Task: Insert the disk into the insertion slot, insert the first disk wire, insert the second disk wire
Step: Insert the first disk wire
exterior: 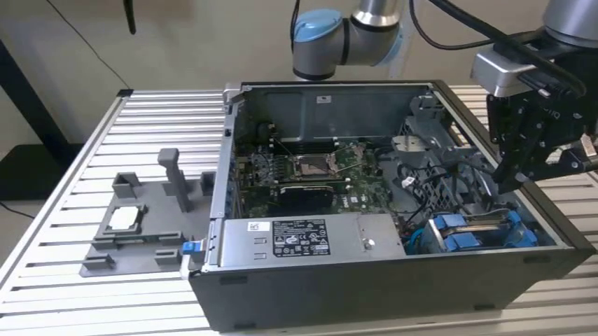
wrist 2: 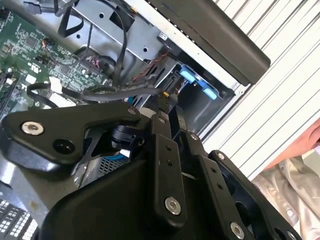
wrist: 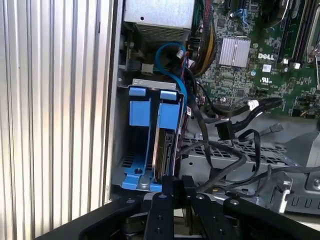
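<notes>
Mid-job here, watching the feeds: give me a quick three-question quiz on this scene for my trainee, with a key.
1. True or false: the disk stands inside the insertion slot.
2. The gripper is nearest to: A) the grey fixture with posts; B) the insertion slot; C) the power-supply box.
3. Fill in: the disk's carrier is coloured ____.
Key: 1 true; 2 B; 3 blue.
</notes>
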`<state>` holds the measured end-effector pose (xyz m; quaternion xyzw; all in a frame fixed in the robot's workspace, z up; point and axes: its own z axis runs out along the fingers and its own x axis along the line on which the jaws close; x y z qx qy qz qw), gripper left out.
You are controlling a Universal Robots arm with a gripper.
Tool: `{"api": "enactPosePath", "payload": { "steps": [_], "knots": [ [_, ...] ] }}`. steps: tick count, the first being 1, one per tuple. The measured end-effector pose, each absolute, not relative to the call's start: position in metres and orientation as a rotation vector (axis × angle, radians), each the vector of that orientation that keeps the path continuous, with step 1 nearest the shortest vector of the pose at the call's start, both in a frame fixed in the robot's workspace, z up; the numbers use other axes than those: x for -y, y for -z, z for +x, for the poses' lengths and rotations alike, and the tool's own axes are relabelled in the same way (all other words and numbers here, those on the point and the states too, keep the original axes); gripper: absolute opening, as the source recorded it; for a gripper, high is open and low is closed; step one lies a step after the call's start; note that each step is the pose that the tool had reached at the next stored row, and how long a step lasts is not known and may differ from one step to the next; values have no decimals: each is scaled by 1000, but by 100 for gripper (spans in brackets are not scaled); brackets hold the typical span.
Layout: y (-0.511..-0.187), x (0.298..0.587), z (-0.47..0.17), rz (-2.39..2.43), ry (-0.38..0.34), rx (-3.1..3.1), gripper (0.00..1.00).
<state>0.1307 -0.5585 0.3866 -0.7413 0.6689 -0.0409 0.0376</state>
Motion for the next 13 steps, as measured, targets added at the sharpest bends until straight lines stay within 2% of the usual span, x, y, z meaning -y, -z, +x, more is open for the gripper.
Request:
{"api": "enactPosePath", "payload": {
  "steps": [13],
  "knots": [
    [-383, 569, 152, -2345, -32, -2116, 19]
  ]
}}
